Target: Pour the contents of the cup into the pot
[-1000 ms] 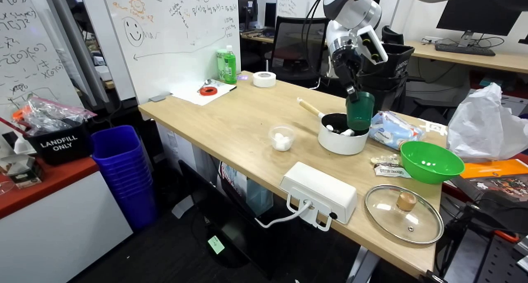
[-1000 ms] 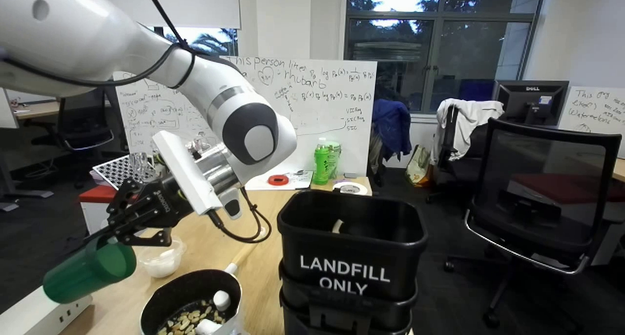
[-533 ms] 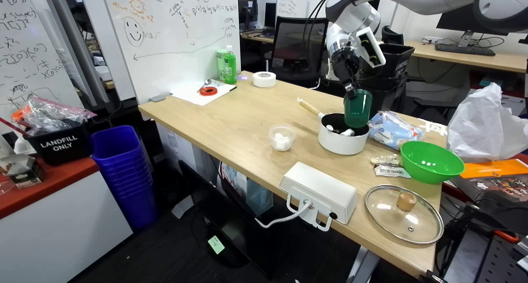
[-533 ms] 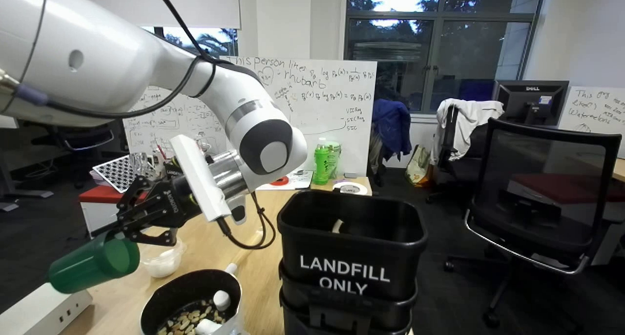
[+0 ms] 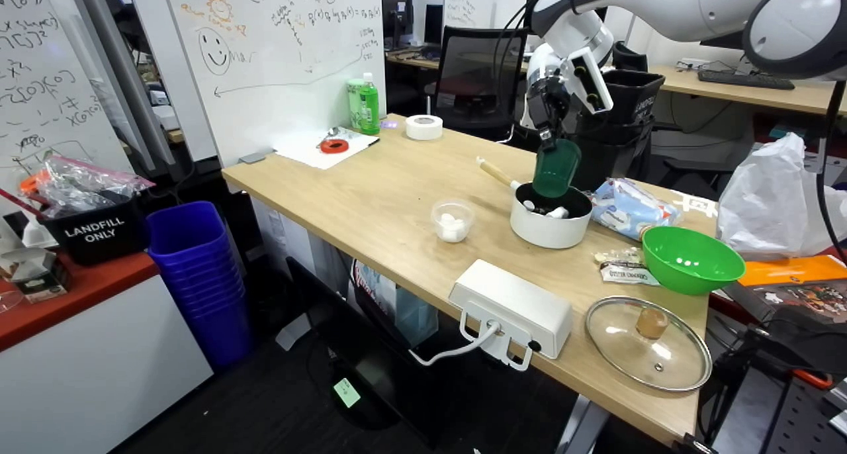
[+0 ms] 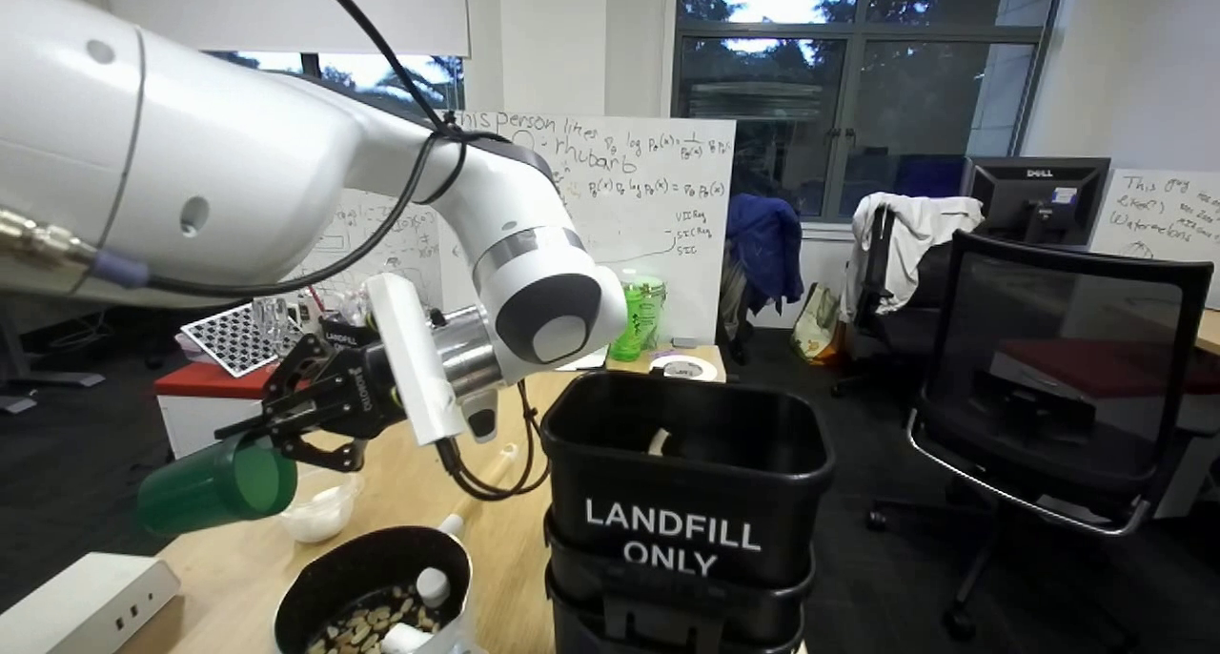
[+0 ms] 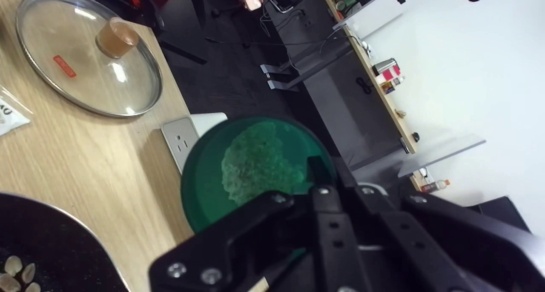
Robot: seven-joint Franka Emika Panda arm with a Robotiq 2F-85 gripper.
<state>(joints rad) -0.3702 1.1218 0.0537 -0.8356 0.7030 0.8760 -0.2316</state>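
- The tub (image 5: 452,220) on the bench (image 5: 370,176) holds white lumps (image 5: 452,229). It sits where it sat a second ago.
- The white box (image 5: 511,305) has not moved. In an exterior view the cup (image 6: 214,487) hid a bit of it before. Now the cup is clear of it.
- The pincer (image 5: 547,139) has gone up a little and to the left in an exterior view. It has the cup tight, near the rim, as before.
- The pot (image 5: 549,232) is in the same place. Inside are tan bits (image 6: 376,623) and white chunks (image 6: 434,586), and they look just like they did.
- The cup is up in the air, tipped over. In an exterior view the cup (image 5: 556,169) hides some of the pot's inside. In an exterior view the cup (image 6: 214,487) is up and left of the pot, and it looks flatter than before. The wrist view shows pale, lumpy stuff (image 7: 257,164) in it.
- The blue pack (image 5: 628,207), just beside the pot, has stayed still.
- The lid (image 5: 635,348) lies on the bench, same as before.
- The green bowl (image 5: 691,269), near the lid, has not moved.
- The arm (image 5: 701,10) has come down lower. Now it hides most of the screen (image 5: 723,41) at the back.
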